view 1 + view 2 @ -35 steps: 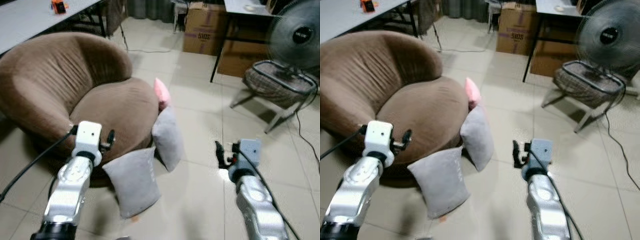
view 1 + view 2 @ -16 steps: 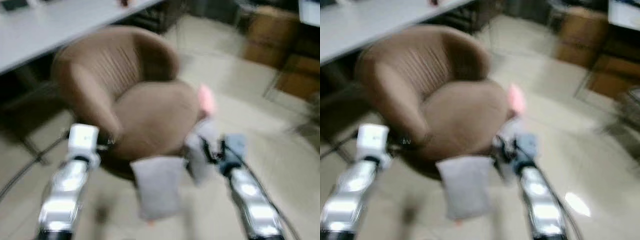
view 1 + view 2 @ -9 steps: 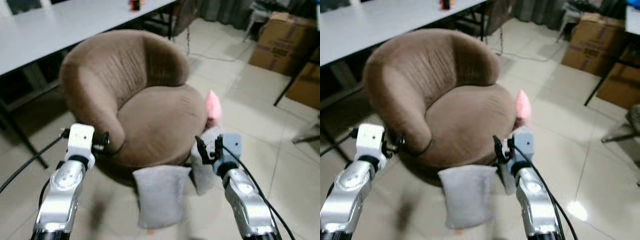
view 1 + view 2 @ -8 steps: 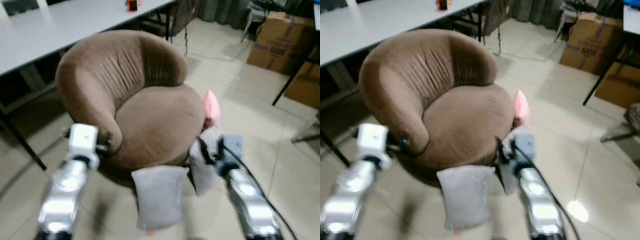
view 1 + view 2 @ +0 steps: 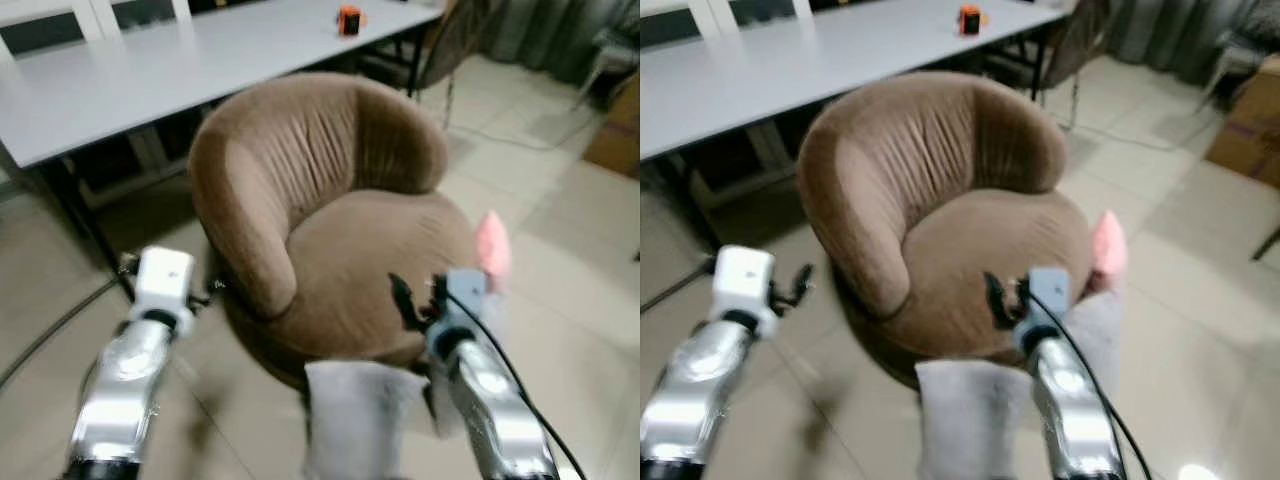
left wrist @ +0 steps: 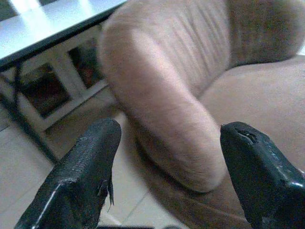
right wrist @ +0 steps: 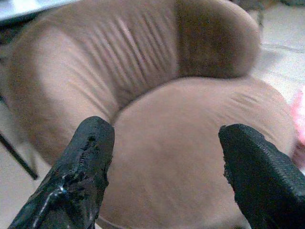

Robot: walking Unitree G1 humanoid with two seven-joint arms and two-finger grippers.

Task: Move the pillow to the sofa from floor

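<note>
One long grey table point(image 5: 150, 70) spans the far left, an orange object point(image 5: 348, 19) on it. Nearer, mid-scene, sits the round brown sofa point(image 5: 330, 210), its seat bare. A grey pillow point(image 5: 360, 420) stands on the tiled floor point(image 5: 570, 210) against the sofa's near edge, blurred. A second grey pillow point(image 5: 1098, 330) leans at the sofa's right side, with a pink pillow point(image 5: 491, 243) just beyond it, also on the floor.

The left gripper point(image 6: 167, 157) hangs near the sofa's left arm; its wrist view shows fingers point(image 6: 81, 176) spread wide with nothing between them, the sofa's arm and the table's legs ahead, detail the head views blur. The right gripper point(image 7: 164, 162) hovers over the sofa's near edge, just above the near pillow; its wrist view shows fingers point(image 7: 76, 176) wide apart and empty, facing the seat and backrest, with a sliver of pink at the frame edge.
</note>
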